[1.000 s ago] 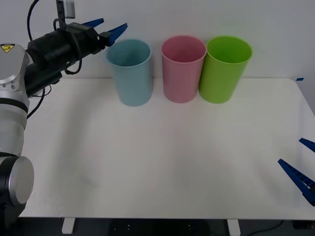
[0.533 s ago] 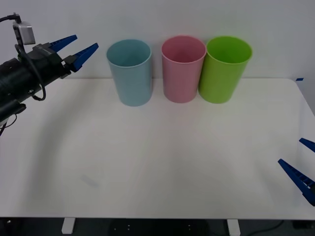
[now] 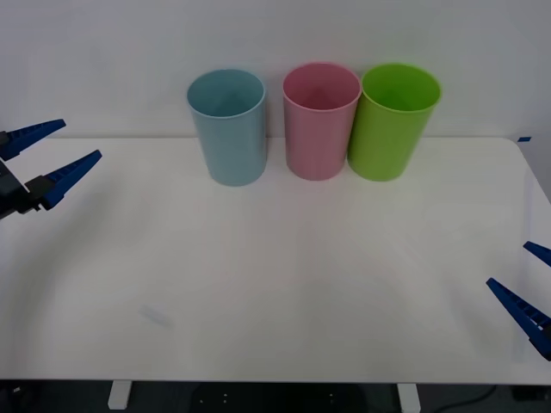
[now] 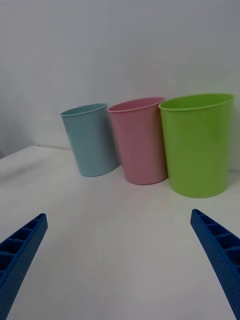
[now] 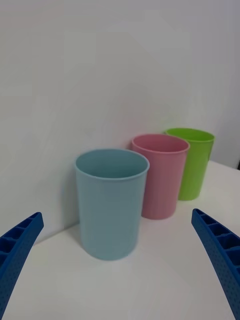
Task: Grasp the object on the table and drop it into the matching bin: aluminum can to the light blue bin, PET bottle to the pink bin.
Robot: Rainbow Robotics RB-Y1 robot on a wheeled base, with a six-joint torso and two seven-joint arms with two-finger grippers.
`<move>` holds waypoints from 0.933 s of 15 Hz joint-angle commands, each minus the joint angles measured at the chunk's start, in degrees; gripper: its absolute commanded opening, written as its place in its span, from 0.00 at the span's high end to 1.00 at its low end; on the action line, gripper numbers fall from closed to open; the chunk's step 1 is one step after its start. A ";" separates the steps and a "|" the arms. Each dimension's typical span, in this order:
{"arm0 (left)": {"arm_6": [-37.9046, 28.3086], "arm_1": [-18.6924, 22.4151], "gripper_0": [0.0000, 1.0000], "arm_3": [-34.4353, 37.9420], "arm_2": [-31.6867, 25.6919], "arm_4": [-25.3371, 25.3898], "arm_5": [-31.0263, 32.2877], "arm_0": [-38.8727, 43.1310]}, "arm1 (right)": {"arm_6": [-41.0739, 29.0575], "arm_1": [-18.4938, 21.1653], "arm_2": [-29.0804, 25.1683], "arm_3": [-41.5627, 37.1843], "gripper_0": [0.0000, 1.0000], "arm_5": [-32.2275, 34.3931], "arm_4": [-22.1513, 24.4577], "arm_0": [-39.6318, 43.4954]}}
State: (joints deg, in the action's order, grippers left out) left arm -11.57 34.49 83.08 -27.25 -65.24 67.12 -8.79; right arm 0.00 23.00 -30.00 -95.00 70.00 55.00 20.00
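White desk (image 3: 284, 284) spreads bare before us; we see no can on it. Our right claw (image 3: 527, 292) waits low, open and empty. Our left claw (image 3: 50, 157), spread and empty, draws away to the left of the light blue bin (image 3: 227, 126), pink bin (image 3: 320, 119) next along, likely because the drop is done.
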 commanded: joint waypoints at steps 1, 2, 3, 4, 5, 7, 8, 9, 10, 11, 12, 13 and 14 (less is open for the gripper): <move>0.94 1.98 0.00 0.24 -3.34 0.11 4.42 4.04 | 0.00 0.00 0.00 0.00 0.00 0.00 0.00 0.00; 1.29 1.98 0.00 0.24 -4.57 0.20 5.56 5.19 | 0.00 0.00 0.00 0.00 0.00 0.00 0.00 0.00; 1.82 2.07 0.00 0.24 -5.36 0.29 6.35 6.68 | 0.00 0.00 0.00 0.00 0.00 0.00 0.00 0.00; 2.43 2.51 0.00 0.33 -5.71 0.73 6.71 8.26 | 0.00 0.00 0.00 0.00 0.00 0.00 0.00 0.00; 2.87 3.13 0.00 0.68 -5.89 0.73 6.79 9.58 | 0.00 0.00 0.00 0.00 0.00 0.00 0.00 0.00; 4.98 4.44 0.00 0.68 -6.15 1.78 7.32 12.92 | 0.00 0.00 0.00 0.00 0.00 0.00 0.00 0.00; 5.25 4.80 0.00 0.68 -6.33 2.40 7.50 14.33 | 0.00 0.00 0.00 0.00 0.00 0.00 0.00 0.00; 5.77 5.15 0.00 0.68 -6.41 2.75 7.85 15.56 | 0.00 0.00 0.00 0.00 0.00 0.00 0.00 0.00; 6.48 5.23 0.00 0.68 -6.59 3.63 8.73 17.32 | 0.00 0.00 0.00 0.00 0.00 0.00 0.00 0.00; 7.44 5.23 0.00 0.68 -6.68 4.24 9.25 18.28 | 0.00 0.00 0.00 0.00 0.00 0.00 0.00 0.00; 8.76 5.23 0.00 0.68 -6.68 4.94 9.52 19.78 | 0.00 0.00 0.00 0.00 0.00 0.00 0.00 0.00; 8.94 5.23 0.00 0.68 -6.68 5.56 9.78 20.66 | 0.00 0.00 0.00 0.00 0.00 0.00 0.00 0.00; 9.20 5.23 0.00 0.68 -6.68 6.26 9.96 21.45 | 0.00 0.00 0.00 0.00 0.00 0.00 0.00 0.00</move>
State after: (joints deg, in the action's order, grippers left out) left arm -2.58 39.73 83.77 -33.93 -59.49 76.94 12.06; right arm 0.00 23.00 -30.00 -95.00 70.00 55.00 20.00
